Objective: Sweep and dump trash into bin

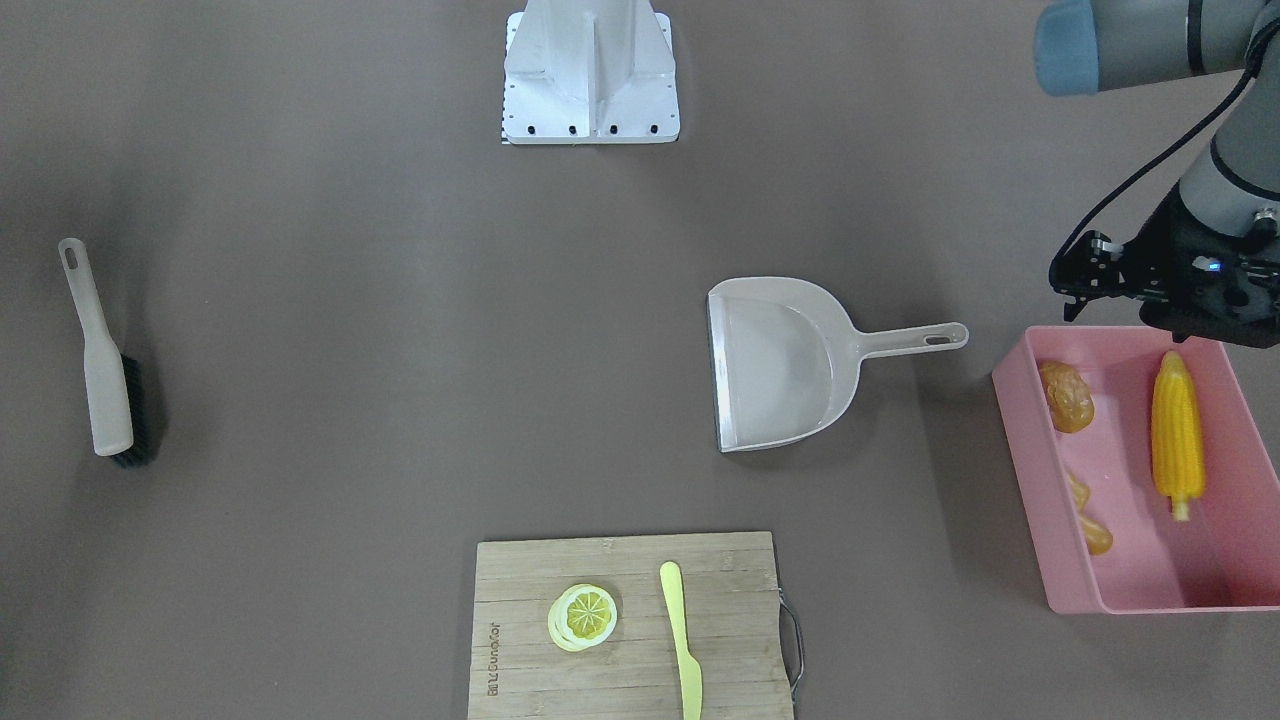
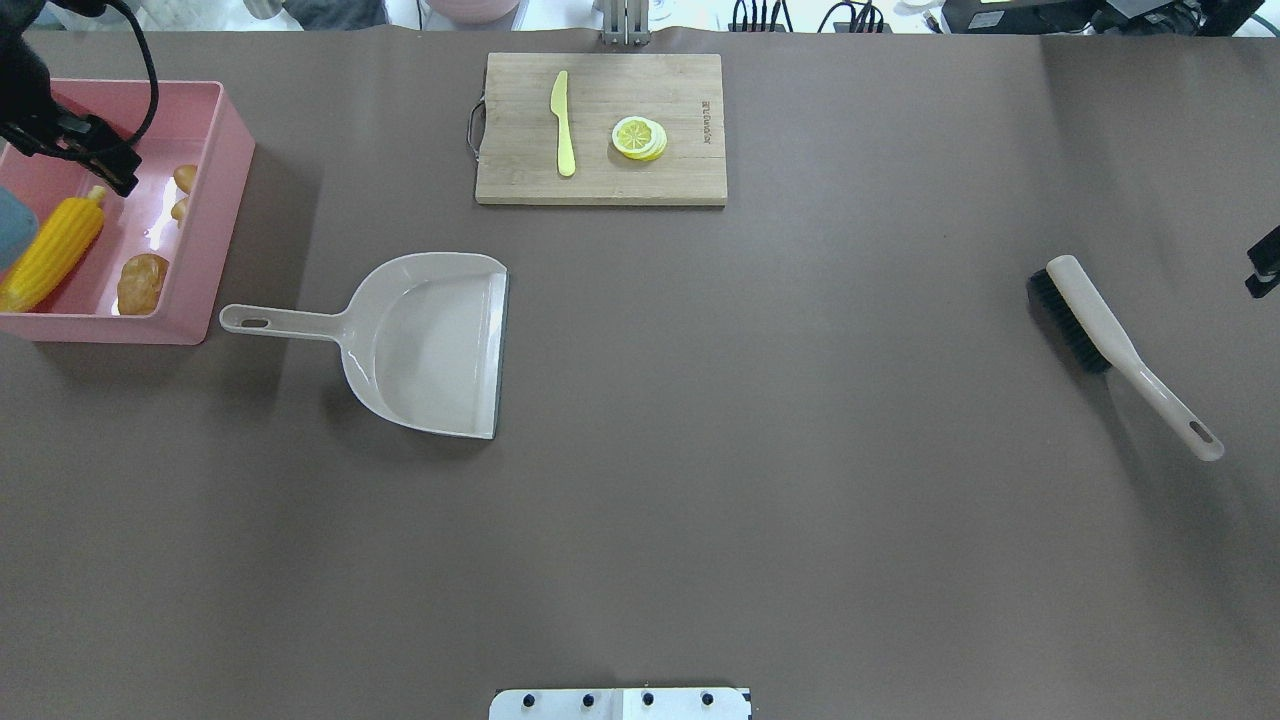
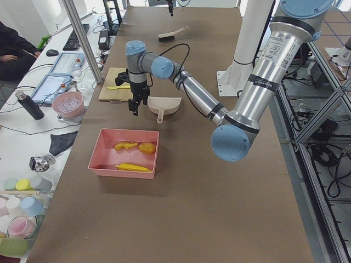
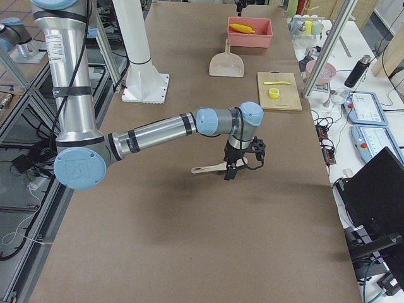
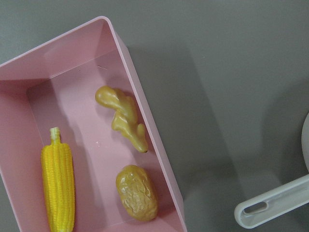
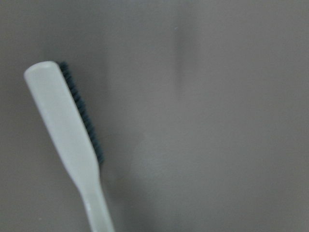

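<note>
The pink bin [image 1: 1022, 440] stands at the table's left end and holds the yellow corn cob [image 1: 1177, 435], the brown potato [image 1: 1066, 396] and the tan ginger root [image 1: 1092, 525]. All three also show in the left wrist view: corn [image 5: 58, 183], potato [image 5: 136, 193], ginger [image 5: 125, 116]. My left gripper [image 1: 1085, 285] hovers over the bin's edge nearest the robot, open and empty; it also shows in the overhead view [image 2: 95, 155]. My right gripper [image 2: 1262, 270] is at the table's right edge, beside the brush [image 2: 1100, 330], open and empty.
The beige dustpan [image 1: 780, 365] lies empty on the table, its handle pointing at the bin. The brush [image 1: 105, 370] lies flat near the right end. A wooden cutting board [image 1: 740, 600] at the far edge carries a lemon slice [image 1: 583, 615] and a pale yellow knife [image 1: 680, 640].
</note>
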`<state>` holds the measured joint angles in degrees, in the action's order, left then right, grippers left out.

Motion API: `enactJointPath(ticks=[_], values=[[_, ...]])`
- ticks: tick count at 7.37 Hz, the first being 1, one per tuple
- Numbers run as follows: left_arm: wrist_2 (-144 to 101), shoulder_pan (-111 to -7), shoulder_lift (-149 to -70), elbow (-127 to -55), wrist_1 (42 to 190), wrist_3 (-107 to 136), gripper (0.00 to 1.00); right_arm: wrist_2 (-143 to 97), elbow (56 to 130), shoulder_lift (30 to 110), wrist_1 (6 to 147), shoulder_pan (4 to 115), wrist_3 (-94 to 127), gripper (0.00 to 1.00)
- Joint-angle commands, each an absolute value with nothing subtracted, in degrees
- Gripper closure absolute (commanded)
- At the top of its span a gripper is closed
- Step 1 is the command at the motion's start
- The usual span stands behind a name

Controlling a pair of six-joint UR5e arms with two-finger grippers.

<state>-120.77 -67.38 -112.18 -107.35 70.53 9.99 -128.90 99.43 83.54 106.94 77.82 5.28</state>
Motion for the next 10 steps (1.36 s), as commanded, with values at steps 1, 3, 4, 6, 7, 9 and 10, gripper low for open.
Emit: enactJointPath(ticks=[1,3,4,6,7,9,10], values=[[-122.94,-75.88,-107.0,-106.79,70.75,5.75,0.02,-128.93,85.32,80.95,101.47,86.98,-8.4,0.0],[-129.96,-88.09,-103.9,-99.54,70.49,-3.82,0.02,-130.24,77.55,81.21,93.36,90.34,-8.7,0.0],[-130.16,-91.55,-103.1,-93.92,71.1,-8.65,0.02,-130.95,76.82,81.47,93.17,90.87,-8.7,0.0],[-130.17,-93.69,-100.66,-86.68,72.67,-18.87,0.02,-131.04,77.78,81.21,93.08,91.75,-8.53,0.0],[-130.25,-94.13,-99.59,-86.05,74.25,-18.81,0.02,-131.04,77.96,81.3,93.08,91.76,-8.44,0.0],[-132.27,-94.13,-97.84,-85.69,80.2,-11.22,0.02,-130.96,78.22,81.73,93.08,91.67,-8.17,0.0],[-132.36,-94.04,-96.78,-85.78,85.12,-6.99,0.02,-130.96,80.22,81.48,93.08,91.76,-6.26,0.0]])
